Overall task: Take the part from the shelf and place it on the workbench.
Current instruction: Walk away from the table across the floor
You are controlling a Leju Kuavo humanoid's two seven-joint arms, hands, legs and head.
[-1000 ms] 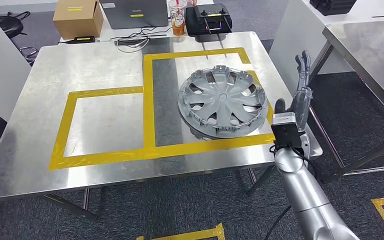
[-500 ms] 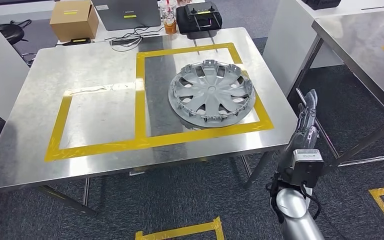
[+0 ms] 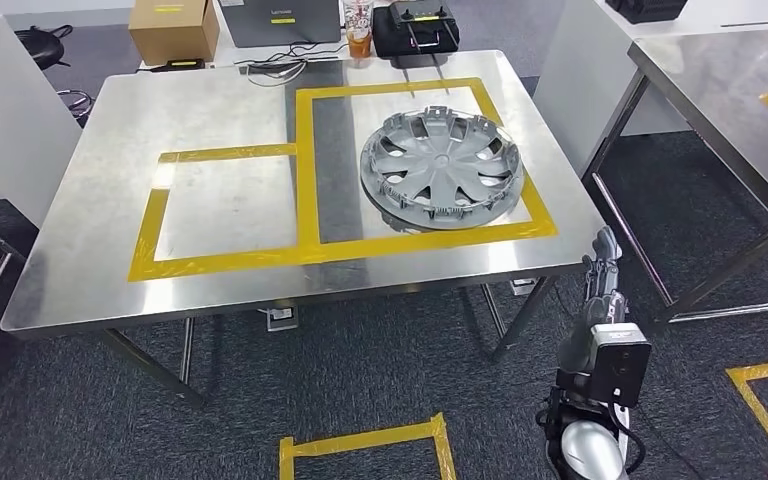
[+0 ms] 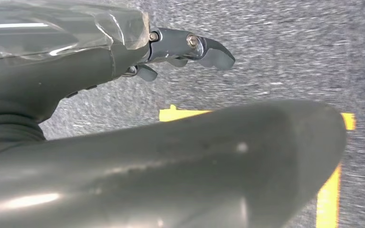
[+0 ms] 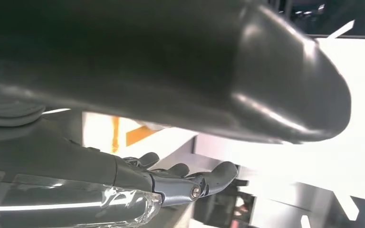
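Note:
A silver wheel cover lies flat on the steel workbench, inside the right-hand yellow tape rectangle. My right hand hangs off the bench's right front corner, below the tabletop, fingers straight and apart with nothing in them. The right wrist view shows the same right hand empty, thumb held away from the fingers. In the left wrist view my left hand hangs over grey carpet, holding nothing, its thumb apart from the lightly bent fingers.
At the bench's far edge stand a cardboard box, a laptop, a drink cup and a black controller case. A second steel table stands to the right. Yellow tape marks lie on the carpet.
My right arm has dropped from the bench's right edge to below the tabletop. The camera has shifted, so the whole scene sits differently in the picture. The wheel cover stays on the bench.

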